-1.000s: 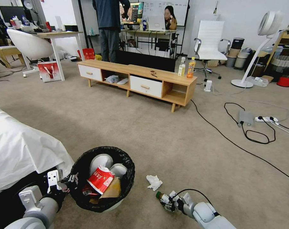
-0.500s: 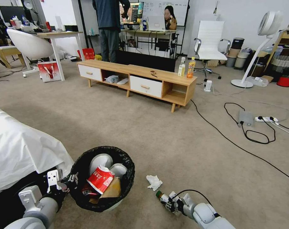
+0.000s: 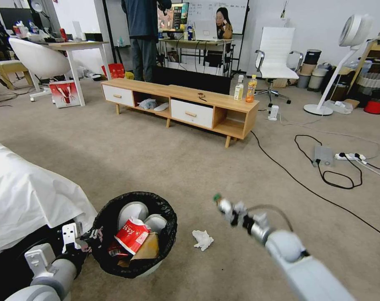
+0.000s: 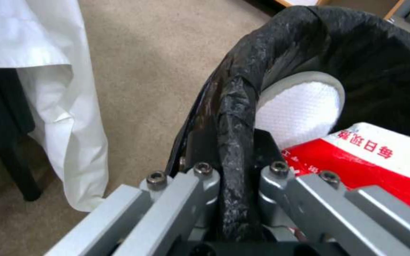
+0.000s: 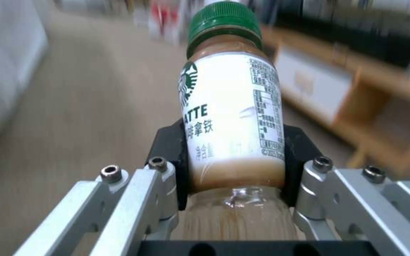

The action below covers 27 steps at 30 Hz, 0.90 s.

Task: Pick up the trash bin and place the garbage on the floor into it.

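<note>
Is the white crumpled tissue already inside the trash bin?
No, the tissue lies on the carpet beside the trash bin.

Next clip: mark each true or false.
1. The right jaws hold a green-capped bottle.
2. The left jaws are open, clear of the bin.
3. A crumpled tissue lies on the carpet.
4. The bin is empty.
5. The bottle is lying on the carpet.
1. True: the right gripper is shut on the bottle.
2. False: the left gripper clamps the rim of the bin.
3. True: the tissue lies on the carpet beside the bin.
4. False: it holds a red-white wrapper and a brown paper bag, among other litter.
5. False: the bottle is held up off the carpet.
</note>
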Motion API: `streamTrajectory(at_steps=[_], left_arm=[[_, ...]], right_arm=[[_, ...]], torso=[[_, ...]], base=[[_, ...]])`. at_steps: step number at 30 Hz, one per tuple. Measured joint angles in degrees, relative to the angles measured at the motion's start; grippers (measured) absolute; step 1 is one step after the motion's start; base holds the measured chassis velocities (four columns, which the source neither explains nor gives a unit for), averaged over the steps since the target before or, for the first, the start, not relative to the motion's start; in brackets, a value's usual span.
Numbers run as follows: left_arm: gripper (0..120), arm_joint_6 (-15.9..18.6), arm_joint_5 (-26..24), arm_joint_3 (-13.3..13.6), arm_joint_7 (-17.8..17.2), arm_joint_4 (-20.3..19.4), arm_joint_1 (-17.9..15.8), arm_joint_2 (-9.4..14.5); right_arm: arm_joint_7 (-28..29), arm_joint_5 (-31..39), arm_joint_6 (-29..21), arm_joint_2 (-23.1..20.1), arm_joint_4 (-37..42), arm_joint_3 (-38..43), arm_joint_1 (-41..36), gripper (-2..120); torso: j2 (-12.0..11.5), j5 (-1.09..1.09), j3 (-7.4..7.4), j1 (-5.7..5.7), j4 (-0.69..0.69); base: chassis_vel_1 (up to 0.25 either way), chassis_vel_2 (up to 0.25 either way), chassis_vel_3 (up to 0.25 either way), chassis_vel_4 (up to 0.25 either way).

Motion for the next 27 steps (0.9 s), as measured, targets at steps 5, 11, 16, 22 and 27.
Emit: streamTrajectory(at_steps=[5, 11, 16, 22, 27], left_arm=[[4, 0.1, 0.0, 0.0, 0.0, -0.2, 0.2, 0.0], [4, 0.3, 0.1, 0.8, -0.1, -0.4, 0.3, 0.0], [4, 0.4, 0.2, 1.2, -0.3, -0.4, 0.3, 0.2], [4, 0.4, 0.4, 1.9, -0.4, -0.1, 0.3, 0.3], [4, 0.4, 0.5, 3.1, -0.5, 0.2, -0.2, 1.0]], right_arm=[[1.5, 4.6, -0.8, -1.7, 9.3, -0.3, 3.5, 32], [-2.2, 12.4, 1.4, -4.0, 16.8, -6.2, 8.6, 32], [-6.5, 15.1, 4.6, -4.4, 17.0, -11.2, 11.3, 32], [-7.9, 16.9, 5.1, -4.4, 17.5, -17.6, 13.0, 32], [-8.0, 18.3, 5.2, -3.6, 16.8, -24.0, 14.3, 32]], torso=[[0.0, 0.0, 0.0, 0.0, -0.01], [0.0, 0.0, 0.0, 0.0, -0.01], [0.0, 0.0, 0.0, 0.0, -0.01], [0.0, 0.0, 0.0, 0.0, -0.01], [0.0, 0.0, 0.0, 0.0, -0.01]], base=[[0.0, 0.0, 0.0, 0.0], [0.0, 0.0, 0.0, 0.0], [0.0, 0.0, 0.0, 0.0], [0.0, 0.0, 0.0, 0.0], [0.0, 0.0, 0.0, 0.0]])
